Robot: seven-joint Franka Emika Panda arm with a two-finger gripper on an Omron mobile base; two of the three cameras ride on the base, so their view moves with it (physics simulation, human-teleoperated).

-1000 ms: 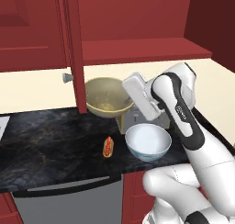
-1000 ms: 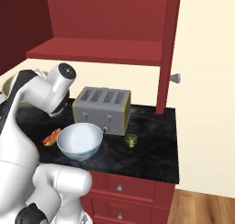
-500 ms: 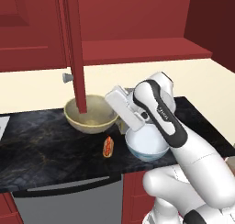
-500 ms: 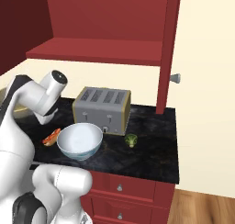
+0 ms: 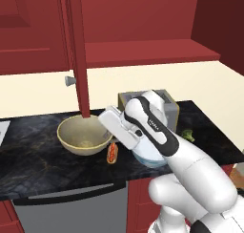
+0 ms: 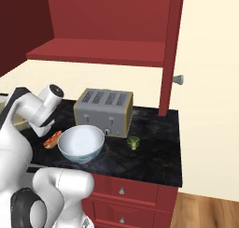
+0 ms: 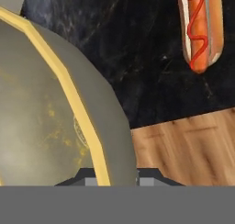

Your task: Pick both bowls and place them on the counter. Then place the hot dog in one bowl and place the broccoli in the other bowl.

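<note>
The olive-tan bowl [image 5: 83,134] with a yellowish rim is held just above the black counter [image 5: 38,166], left of the hot dog [image 5: 112,153]. My gripper [image 5: 106,128] is shut on that bowl's right rim; in the hand view the rim [image 7: 69,99] runs down between my fingertips [image 7: 117,180], and the hot dog [image 7: 200,28] lies beyond. The white, blue-patterned bowl [image 6: 80,142] stands in front of the toaster, partly behind my arm in the left base view [image 5: 148,159]. The broccoli [image 6: 134,142] lies to the right of the white bowl, also seen as a floret [image 5: 187,134].
A silver toaster [image 6: 104,111] stands at the back of the counter [image 6: 154,153]. An open red cabinet door [image 5: 78,50] hangs down just behind the olive-tan bowl, with a red shelf [image 5: 143,53] above. The counter's front edge lies close to the hot dog.
My gripper has carried the olive-tan bowl leftward and down, from up beside the toaster's left end to just above the counter left of the hot dog. The white bowl, hot dog and broccoli have stayed put.
</note>
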